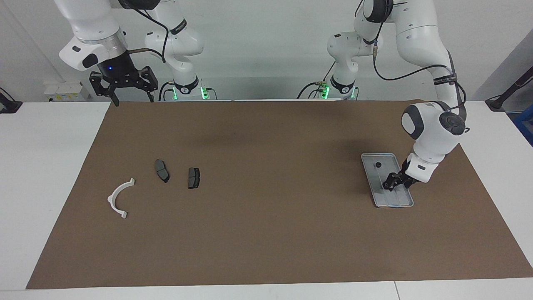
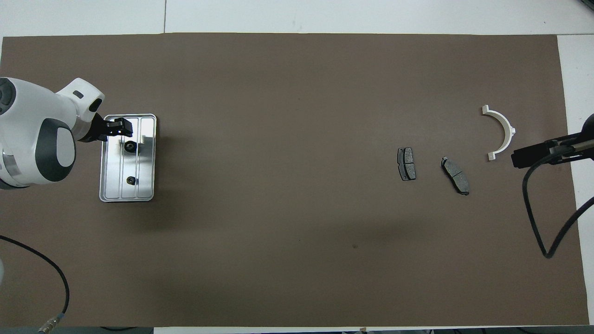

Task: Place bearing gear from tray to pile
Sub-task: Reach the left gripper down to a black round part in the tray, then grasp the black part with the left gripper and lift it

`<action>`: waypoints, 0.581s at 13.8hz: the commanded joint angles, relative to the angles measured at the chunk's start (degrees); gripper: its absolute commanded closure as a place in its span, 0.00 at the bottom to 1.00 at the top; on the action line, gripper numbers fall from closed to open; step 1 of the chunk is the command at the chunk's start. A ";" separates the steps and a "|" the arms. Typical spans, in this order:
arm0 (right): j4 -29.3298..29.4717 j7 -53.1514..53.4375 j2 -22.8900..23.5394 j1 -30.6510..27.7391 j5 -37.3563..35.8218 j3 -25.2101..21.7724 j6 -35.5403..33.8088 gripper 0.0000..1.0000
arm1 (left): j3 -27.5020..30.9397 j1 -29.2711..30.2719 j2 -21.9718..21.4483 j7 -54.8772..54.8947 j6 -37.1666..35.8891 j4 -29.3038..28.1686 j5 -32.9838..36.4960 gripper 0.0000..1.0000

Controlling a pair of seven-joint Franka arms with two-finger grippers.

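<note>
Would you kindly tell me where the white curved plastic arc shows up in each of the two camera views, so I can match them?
Facing view: the white curved plastic arc lies low at the picture's left, on the brown mat.
Overhead view: the arc lies at the picture's right edge, just above the right gripper.
Shared landmark: the two dark brake pads beside it.
</note>
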 commanded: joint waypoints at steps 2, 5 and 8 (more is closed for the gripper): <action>-5.40 0.74 -3.62 -0.28 1.45 0.20 1.42 0.00 | -0.05 -0.64 -1.85 -1.30 1.46 -4.63 0.46 0.34; -6.30 0.74 -4.15 0.07 1.45 0.20 1.51 0.00 | -0.13 -0.81 -1.94 -1.30 4.18 -6.65 0.46 0.35; -6.12 0.74 -4.06 1.04 1.45 0.20 2.29 0.00 | -0.13 -1.17 -1.94 -1.56 4.28 -6.75 0.37 0.42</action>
